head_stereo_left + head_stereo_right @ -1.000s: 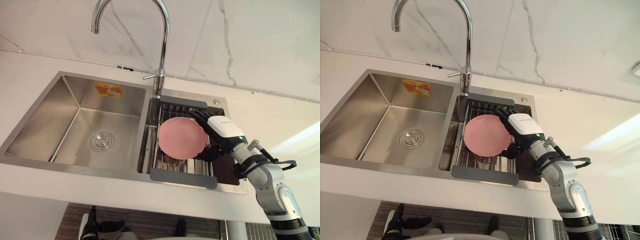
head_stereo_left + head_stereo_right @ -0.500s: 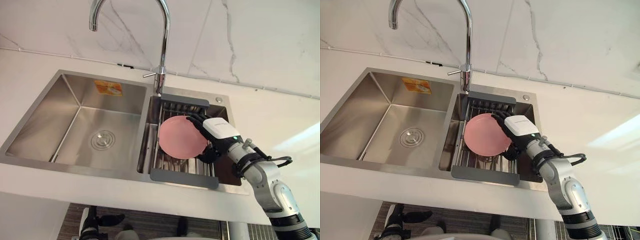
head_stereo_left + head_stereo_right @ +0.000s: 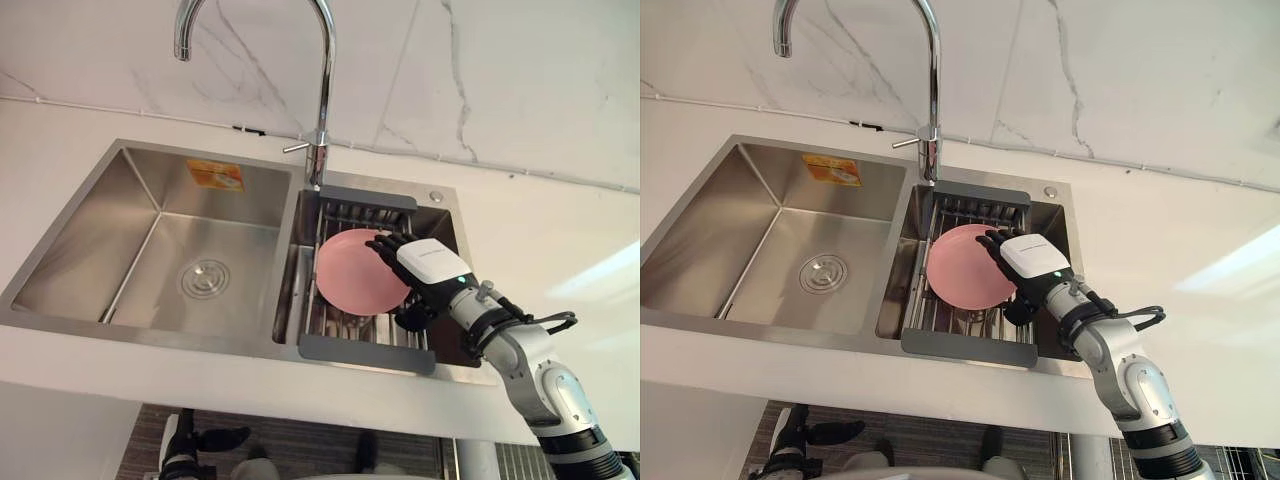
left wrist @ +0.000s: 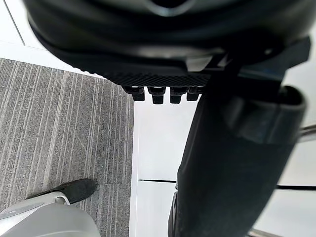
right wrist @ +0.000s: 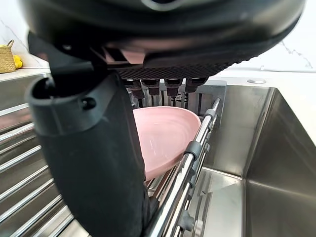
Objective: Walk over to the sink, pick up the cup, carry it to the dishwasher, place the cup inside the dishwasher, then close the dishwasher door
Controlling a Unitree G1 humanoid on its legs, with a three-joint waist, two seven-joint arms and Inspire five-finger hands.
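The sink (image 3: 110, 240) is brushed steel, the tap (image 3: 326, 100) mirror-polished metal, the pink dish (image 3: 350, 272) smooth.

Pink shallow dish (image 3: 355, 272), round — on sink rack (image 3: 366, 354)

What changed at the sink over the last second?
Right hand has slid in over the right rim of the pink dish, fingers straight, no grip yet. Dish, drying rack and faucet stayed put. Left hand hangs idle above the floor.

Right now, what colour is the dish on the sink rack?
Plain pink dish, no pattern; shows best in the left eye view.
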